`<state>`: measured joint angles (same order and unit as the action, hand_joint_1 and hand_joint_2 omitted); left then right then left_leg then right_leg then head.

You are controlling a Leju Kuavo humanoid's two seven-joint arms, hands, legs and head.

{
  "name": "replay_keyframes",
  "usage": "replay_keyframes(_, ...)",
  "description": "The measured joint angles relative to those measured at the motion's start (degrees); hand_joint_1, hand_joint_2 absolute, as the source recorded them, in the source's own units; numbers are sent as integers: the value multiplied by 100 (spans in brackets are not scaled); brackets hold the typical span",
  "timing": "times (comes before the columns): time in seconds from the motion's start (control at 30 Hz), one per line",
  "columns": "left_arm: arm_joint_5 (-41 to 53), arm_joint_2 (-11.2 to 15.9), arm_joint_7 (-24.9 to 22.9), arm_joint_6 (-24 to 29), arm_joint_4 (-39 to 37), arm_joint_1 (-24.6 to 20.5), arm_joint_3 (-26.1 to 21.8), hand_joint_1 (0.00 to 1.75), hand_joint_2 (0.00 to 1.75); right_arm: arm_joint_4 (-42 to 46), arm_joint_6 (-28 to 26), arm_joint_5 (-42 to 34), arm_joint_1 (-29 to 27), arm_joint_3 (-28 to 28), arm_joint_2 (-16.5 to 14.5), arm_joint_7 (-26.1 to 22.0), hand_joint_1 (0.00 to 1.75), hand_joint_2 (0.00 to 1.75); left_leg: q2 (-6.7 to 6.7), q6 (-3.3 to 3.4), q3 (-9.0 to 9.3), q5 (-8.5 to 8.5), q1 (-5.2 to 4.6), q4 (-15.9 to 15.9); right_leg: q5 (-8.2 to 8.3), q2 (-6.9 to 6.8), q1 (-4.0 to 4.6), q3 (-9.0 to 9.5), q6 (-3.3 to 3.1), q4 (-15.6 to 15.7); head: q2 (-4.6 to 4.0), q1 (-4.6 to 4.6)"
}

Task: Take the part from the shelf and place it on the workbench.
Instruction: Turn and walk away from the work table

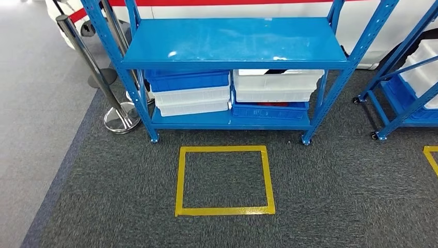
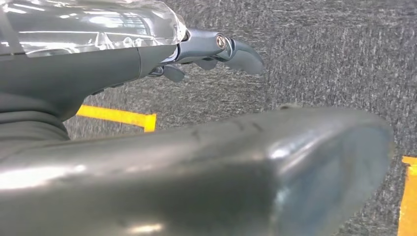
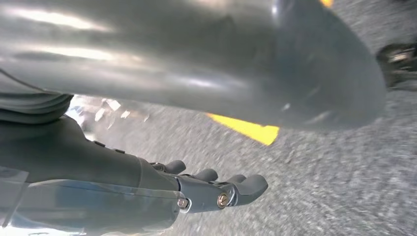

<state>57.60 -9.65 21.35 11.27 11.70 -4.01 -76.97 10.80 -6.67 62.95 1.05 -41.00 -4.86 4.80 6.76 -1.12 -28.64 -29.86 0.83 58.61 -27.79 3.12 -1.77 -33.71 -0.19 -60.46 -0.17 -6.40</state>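
Yellow tape square [image 1: 224, 180] on grey carpet, just in front of blue shelf [image 1: 232, 46]. Bins stacked on shelf's bottom level; part not identifiable among them. Left hand [image 2: 147, 59] over carpet, fingers extended, holding nothing. Right hand [image 3: 147, 191] likewise: fingers straight, side by side, empty.

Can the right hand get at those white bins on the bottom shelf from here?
Probably not yet. The right hand hangs over the carpet, holding nothing, and the white bins sit low under the top shelf, beyond the yellow square. It likely must step closer and stoop.
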Motion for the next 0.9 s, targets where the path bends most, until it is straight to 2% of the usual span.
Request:
replay_keyframes(0.03,1,2,3,-4,-1,4,0,0,0,0,-26,40,-4,34,-2,45,0,0,-108,-23,-8,-31,-3,89,-26,-66,0,60,-43,17,0,-1)
replay_keyframes(0.07,1,4,5,-8,0,-3,1,0,0,0,-67,45,-9,61,-4,84,0,0,-259,-43,-90,-107,-6,263,-56,-132,5,124,-84,32,-1,-2)
replay_keyframes(0.13,1,5,8,-19,-1,-23,2,0,0,0,-154,-31,-16,82,-6,122,0,0,-550,-81,-481,-344,-11,921,-130,-238,29,218,-139,48,-1,-3)
replay_keyframes(0.17,1,4,10,-25,-1,-27,2,0,0,0,-182,-86,-12,81,-5,129,0,0,-606,-91,-735,-460,-9,1292,-173,-282,44,258,-152,48,-1,-3)
replay_keyframes(0.2,1,4,12,-31,-1,-22,2,0,0,0,-193,-129,-6,78,-4,133,0,0,-628,-90,-942,-505,-8,1549,-219,-313,59,306,-158,48,-1,-3)
replay_keyframes(0.23,2,3,14,-36,-1,-13,2,0,0,0,-196,-164,-1,73,-4,134,0,0,-636,-77,-1065,-447,-11,1622,-271,-338,74,368,-162,49,-1,-3)
replay_keyframes(0.27,2,3,15,-40,-1,-3,2,0,0,0,-195,-196,4,67,-3,133,0,0,-637,-47,-1086,-279,-22,1485,-325,-355,89,442,-164,51,-1,-3)
replay_keyframes(0.33,0,14,16,-44,-1,19,1,0,0,-6,-189,-241,0,49,-13,122,0,0,-663,93,-942,258,-82,815,-437,-389,110,589,-168,68,0,-2)
replay_keyframes(0.4,-2,38,18,-48,-2,28,1,0,0,-19,-176,-271,2,23,-36,108,0,0,-716,251,-843,519,-175,326,-512,-406,100,659,-135,107,0,-4)
replay_keyframes(0.47,-4,55,20,-50,-3,39,2,0,0,-26,-164,-296,12,7,-48,99,0,0,-735,327,-784,480,-229,138,-503,-414,89,736,-59,130,0,-9)
replay_keyframes(0.53,-7,54,20,-51,-3,53,1,0,0,-25,-159,-310,11,4,-47,90,0,0,-707,345,-561,489,-196,-57,-488,-414,91,840,8,78,0,-9)
replay_keyframes(0.57,-10,52,20,-52,-3,52,0,0,0,-25,-157,-314,14,2,-47,84,0,0,-695,353,-437,483,-173,-129,-509,-397,88,806,28,-53,0,-8)
replay_keyframes(0.6,-12,50,20,-54,-3,42,-1,0,0,-25,-157,-318,25,-1,-47,78,0,0,-685,353,-333,471,-150,-186,-579,-374,80,669,37,-301,0,-8)
replay_keyframes(0.67,-16,47,21,-54,-3,17,-1,0,0,-25,-160,-323,42,-16,-40,70,0,0,-669,359,-219,395,-144,-219,-811,-340,59,192,72,-948,0,-7)
replay_keyframes(0.7,-16,44,22,-55,-3,8,-1,0,0,-24,-164,-321,46,-26,-32,68,0,0,-654,352,-163,342,-139,-218,-920,-335,49,-42,104,-1185,0,-7)
replay_keyframes(0.73,-15,40,22,-55,-3,7,-1,0,0,-24,-174,-317,43,-36,-22,68,0,0,-636,339,-93,283,-131,-216,-952,-335,39,-200,138,-1264,0,-7)
replay_keyframes(0.77,-15,35,22,-56,-3,12,-1,0,0,-24,-188,-312,35,-41,-10,67,0,0,-617,318,-9,217,-117,-213,-866,-335,29,-278,169,-1172,0,-7)
replay_keyframes(0.8,-15,29,22,-57,-3,18,-1,0,0,-24,-204,-308,23,-46,-2,66,0,0,-600,289,85,145,-98,-207,-658,-335,19,-286,190,-929,0,-7)
replay_keyframes(0.83,-15,23,21,-58,-3,29,-1,0,0,-25,-218,-318,1,-53,2,65,0,0,-588,254,160,67,-83,-201,-326,-339,7,-261,200,-598,0,-7)
replay_keyframes(0.87,-16,19,21,-60,-3,33,-1,0,0,-27,-220,-359,-18,-67,5,59,0,0,-580,216,233,-10,-76,-175,-65,-349,5,-244,192,-309,0,-7)
replay_keyframes(0.9,-17,15,21,-61,-3,33,-1,0,0,-30,-216,-434,-24,-96,4,47,0,0,-586,175,270,-81,-79,-158,123,-358,14,-237,159,-118,0,-7)
